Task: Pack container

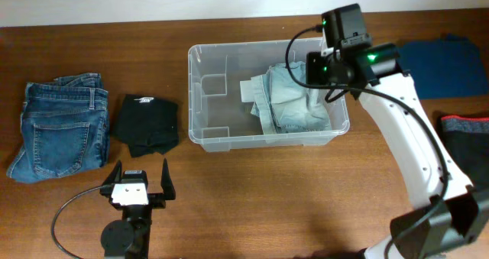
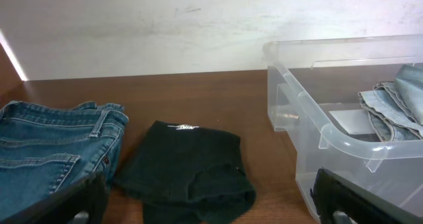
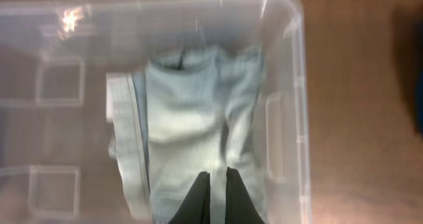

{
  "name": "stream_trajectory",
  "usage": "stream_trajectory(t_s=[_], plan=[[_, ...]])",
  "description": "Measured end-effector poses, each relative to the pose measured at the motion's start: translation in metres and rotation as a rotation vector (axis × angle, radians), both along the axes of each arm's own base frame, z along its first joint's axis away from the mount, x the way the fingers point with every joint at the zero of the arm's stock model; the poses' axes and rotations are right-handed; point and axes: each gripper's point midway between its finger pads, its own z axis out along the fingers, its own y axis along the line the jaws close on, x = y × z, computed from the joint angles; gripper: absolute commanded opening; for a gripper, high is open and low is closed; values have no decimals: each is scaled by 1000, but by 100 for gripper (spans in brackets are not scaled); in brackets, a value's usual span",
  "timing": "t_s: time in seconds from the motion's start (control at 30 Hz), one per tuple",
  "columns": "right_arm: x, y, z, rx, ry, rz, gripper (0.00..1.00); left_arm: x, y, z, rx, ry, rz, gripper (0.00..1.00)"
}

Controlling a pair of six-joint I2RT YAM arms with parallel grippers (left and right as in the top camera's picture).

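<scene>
We see the table (image 1: 252, 190) bearing the container (image 1: 229, 140), directly beneath the right gripper (image 3: 216, 179) and ahead-right of the left gripper (image 1: 140, 169). Folded blue jeans (image 1: 59, 129) lie ahead-left of the left gripper, a black garment (image 1: 145, 123) straight ahead. Only the right wrist view shows the right fingers pressed together over pale denim (image 3: 185, 125) inside the container, perhaps touching it; blur hides that. Overhead, the left fingers stand spread, holding nothing.
</scene>
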Motion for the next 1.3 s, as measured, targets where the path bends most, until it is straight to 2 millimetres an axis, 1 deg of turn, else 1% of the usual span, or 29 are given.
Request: stream_trajectory(t_s=[0.07,0.13,0.23,0.3,0.33,0.4,0.43,0.47,0.53,0.57,0.87,0.97,1.03,1.1,1.13,1.2,1.23,1.27,1.3], plan=[[-3,2,-17,2,53,8,4,0,0,0,0,0,0,99],[-4,5,-42,1,114,15,4,0,0,0,0,0,0,99],[-10,10,-90,11,228,30,4,0,0,0,0,0,0,99],[-12,16,-117,29,275,42,4,0,0,0,0,0,0,99],[-13,17,-126,36,294,46,4,0,0,0,0,0,0,99],[-18,21,-154,51,352,54,4,0,0,0,0,0,0,100],[-20,22,-162,54,368,55,4,0,0,0,0,0,0,99],[-24,23,-177,55,399,56,4,0,0,0,0,0,0,100],[-26,23,-192,54,431,56,4,0,0,0,0,0,0,99],[-25,24,-195,60,435,58,4,0,0,0,0,0,0,99],[-22,31,-198,86,454,67,4,0,0,0,0,0,0,99],[-26,30,-195,82,485,65,4,0,0,0,0,0,0,100],[-34,29,-189,72,538,60,5,0,0,0,0,0,0,99],[-42,27,-178,63,585,57,8,0,0,0,0,0,0,100],[-42,27,-169,62,594,59,9,0,0,0,0,0,0,99],[-33,29,-144,66,569,67,12,0,0,0,0,0,0,99],[-26,31,-125,71,540,70,17,0,0,0,0,0,0,99],[-21,32,-115,76,519,72,20,0,0,0,0,0,0,99],[-15,33,-97,82,483,80,24,0,0,0,0,0,0,99]])
